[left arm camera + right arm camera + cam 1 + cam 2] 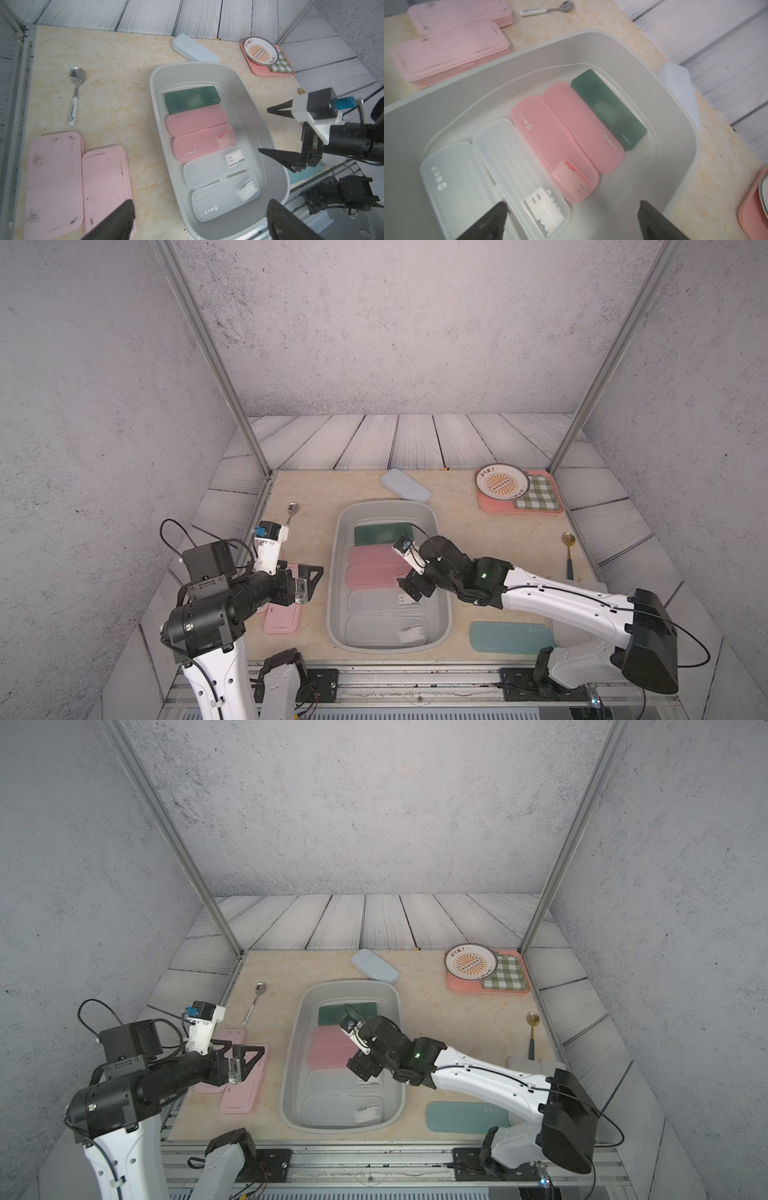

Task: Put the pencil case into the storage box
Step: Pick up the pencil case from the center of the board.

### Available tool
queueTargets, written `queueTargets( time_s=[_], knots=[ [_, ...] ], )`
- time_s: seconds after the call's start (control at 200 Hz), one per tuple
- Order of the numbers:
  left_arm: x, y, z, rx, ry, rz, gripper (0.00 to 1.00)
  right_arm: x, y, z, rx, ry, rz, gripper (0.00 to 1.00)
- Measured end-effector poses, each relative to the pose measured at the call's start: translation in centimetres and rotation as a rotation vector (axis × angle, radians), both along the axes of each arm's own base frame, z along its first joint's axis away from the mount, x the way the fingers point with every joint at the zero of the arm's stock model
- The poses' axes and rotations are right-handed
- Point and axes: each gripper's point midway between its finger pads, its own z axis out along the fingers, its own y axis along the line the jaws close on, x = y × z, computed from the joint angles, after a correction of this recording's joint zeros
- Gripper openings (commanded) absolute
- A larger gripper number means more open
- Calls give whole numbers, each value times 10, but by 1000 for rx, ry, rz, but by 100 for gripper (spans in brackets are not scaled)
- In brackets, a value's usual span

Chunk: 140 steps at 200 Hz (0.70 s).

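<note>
1. The storage box (335, 568) is sitting mid-frame in both top views. It is already holding a row of cases (197, 122): one dark green, two pink, two clear.
2. More cases are lying outside it. Two pink cases (54, 176) are resting against each other at the lower left of the left wrist view. A pale blue case (405, 485) is lying just above the box's upper rim, and a teal case (507, 637) is at the lower right.
3. The right gripper (264, 129) is hanging over the box, jaws spread wide with nothing between them.
4. The left gripper (309, 583) is hovering above the pink cases at left centre. It is equally wide and empty, and apparently not touching them.
5. Picking up a pink case is looking like the step in hand.
   - Going for the one nearer the box is wiser, so its neighbour is not getting dragged.
   - The jaws should be straddling its narrow width near the middle.
   - The case is flat, so the fingertips should be reaching almost to the tabletop (324, 489) before closing.
6. The lift should be clearing the rim fully. The box floor is looking nearly full, so laying the case on top of the row is likely the best option.
7. The right arm is occupying the space over the box, so it should be moving away first.
</note>
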Motion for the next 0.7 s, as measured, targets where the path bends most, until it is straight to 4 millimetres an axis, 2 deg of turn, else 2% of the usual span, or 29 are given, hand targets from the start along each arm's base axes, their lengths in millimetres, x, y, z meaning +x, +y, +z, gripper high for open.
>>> queueTargets(
  time_s=[0.085,0.16,0.255,0.365,0.56,0.701],
  knots=[
    [3,-2,-3,-6,19,-20,100,14,-24,-4,60,26,-138,99],
    [4,-6,-6,-3,37,-54,100,18,-47,-11,101,50,-245,99],
    [7,-13,-14,3,64,-103,100,13,-68,-17,154,78,-337,99],
    [13,-11,-25,11,92,-106,100,4,-88,-21,211,122,-439,99],
    [24,-4,-37,27,143,-97,100,-5,-118,-2,277,150,-591,99],
    [42,17,-62,95,226,-15,100,-5,-137,15,294,147,-701,99]
  ],
)
